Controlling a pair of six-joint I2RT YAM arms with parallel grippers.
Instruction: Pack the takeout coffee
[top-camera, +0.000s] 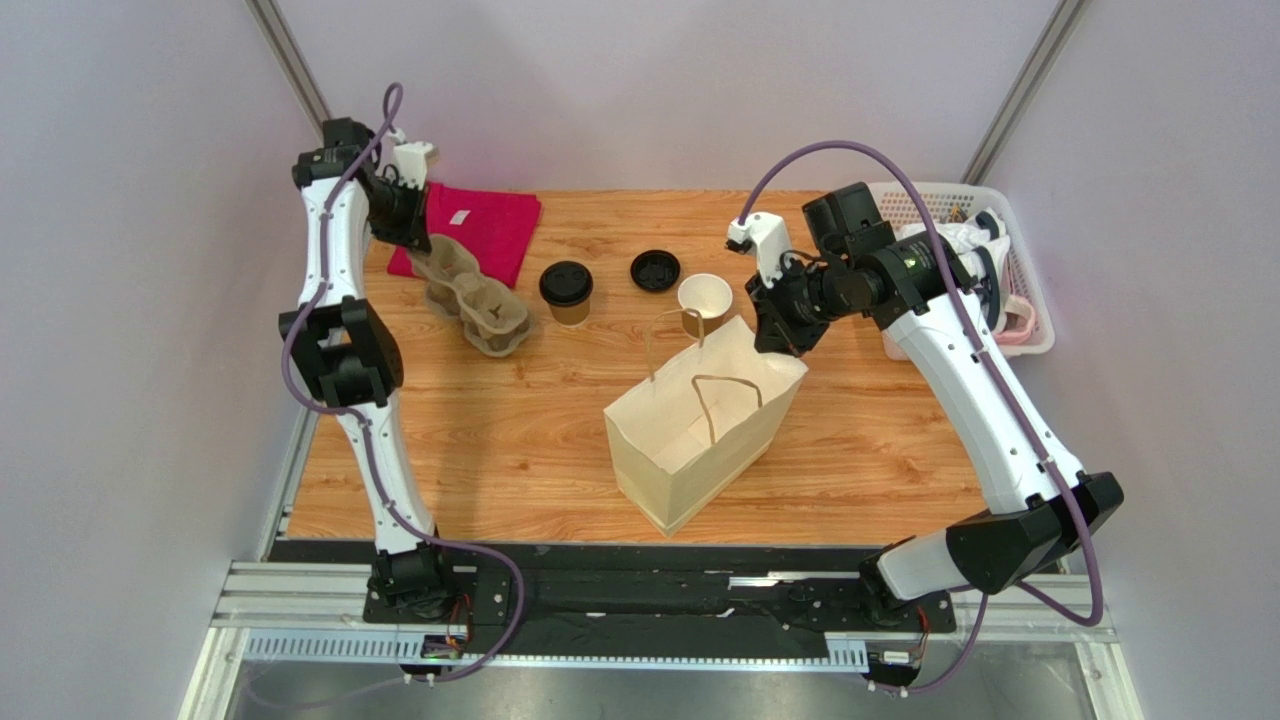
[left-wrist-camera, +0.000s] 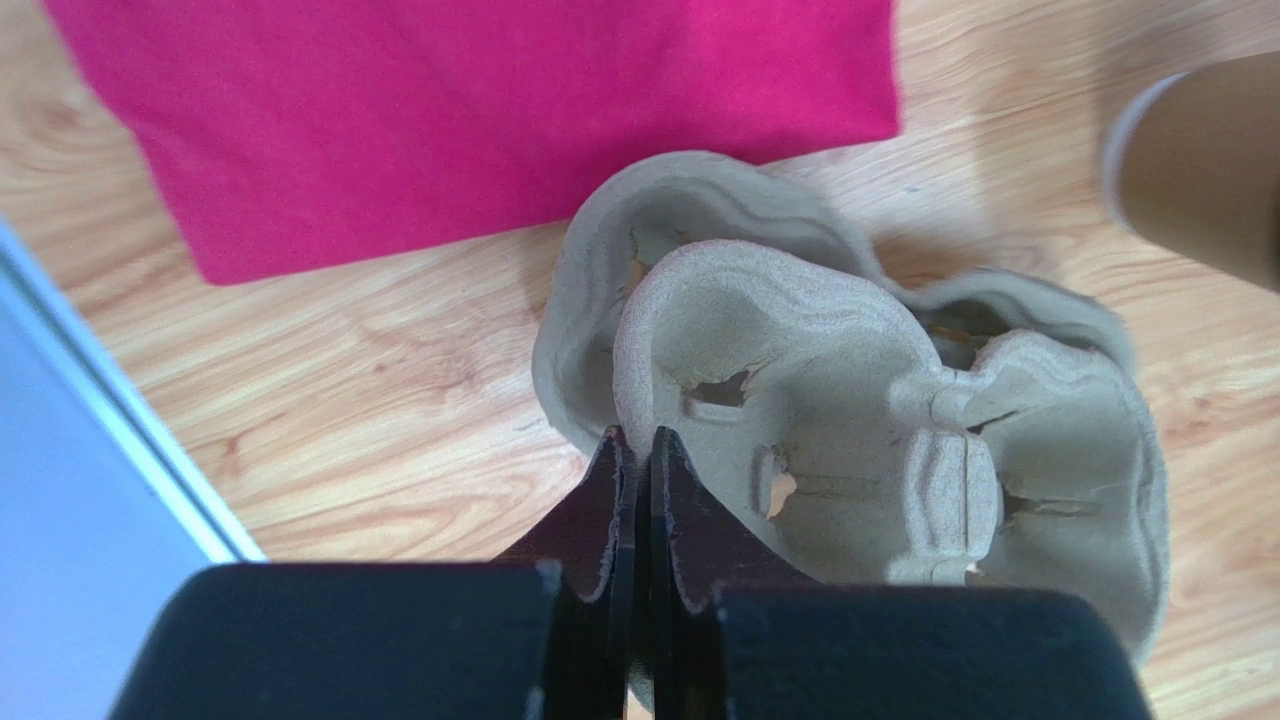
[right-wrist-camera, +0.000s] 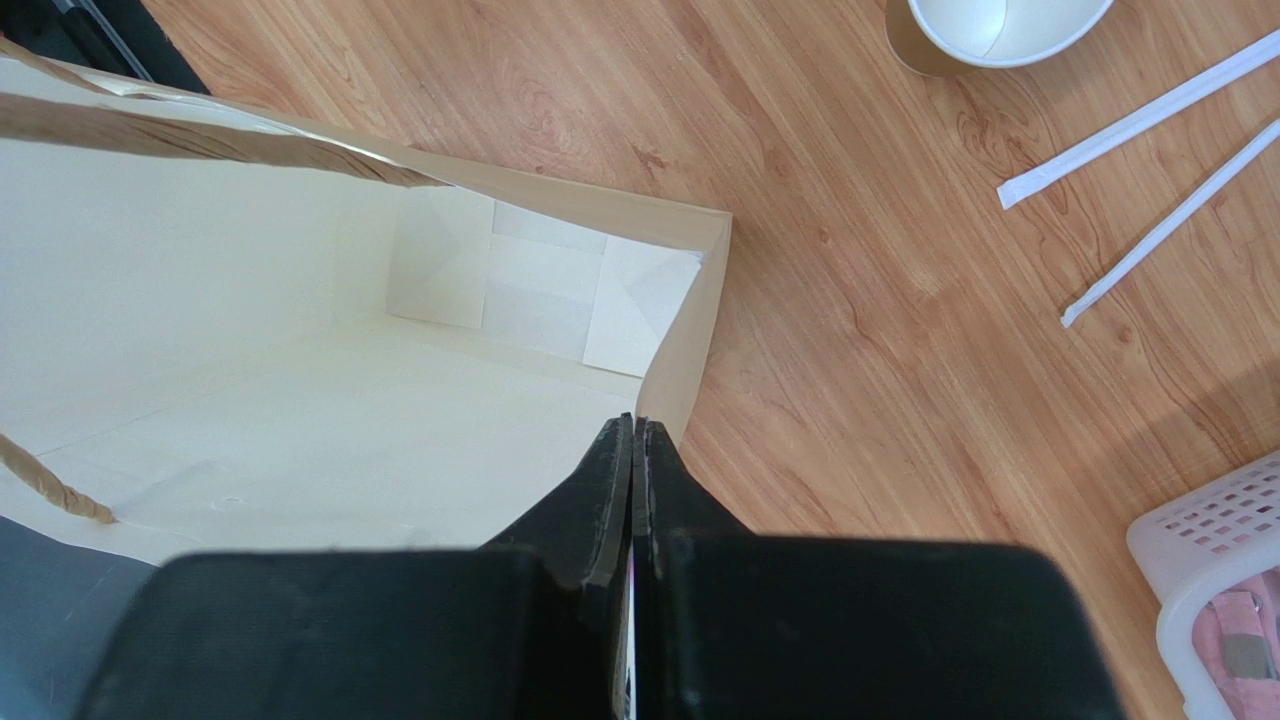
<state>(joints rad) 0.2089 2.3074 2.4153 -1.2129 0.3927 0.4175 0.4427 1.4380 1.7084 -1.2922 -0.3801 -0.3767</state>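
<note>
The paper bag (top-camera: 679, 458) stands open near the middle of the wooden surface (top-camera: 496, 450), cream and smooth-walled, with brown twisted-cord handles (top-camera: 732, 393). From the right wrist view its inside shows only pale walls and the folded flaps of its flat bottom. The right fingers (right-wrist-camera: 601, 503) are pressed together, pinching the bag's rim at one corner. The takeout coffee (top-camera: 567, 290), a tan paper cup with a round black lid on top, stands upright on the surface outside the bag, behind and to the left of it and just right of the pulp carriers (left-wrist-camera: 842, 435). These are grey-beige moulded fibre trays with a rough, matte grain, rounded lobes and torn-edged cup wells; one sits nested in another. The left fingers (left-wrist-camera: 601, 510) are closed with barely a slit between them, and they appear to pinch the upper tray's rim. Behind the trays lies a flat magenta cloth (left-wrist-camera: 496, 105), soft-looking. A loose black lid (top-camera: 655, 270) lies flat to the right of the coffee. Beside that, an open cup (top-camera: 705, 296) of the same tan paper shows its white inside, just behind the bag. Two straws (right-wrist-camera: 1127, 105) in white paper sleeves lie near this cup. At the far right a white plastic basket (top-camera: 939, 192) with perforated walls holds pink and white things, too jumbled to name.
</note>
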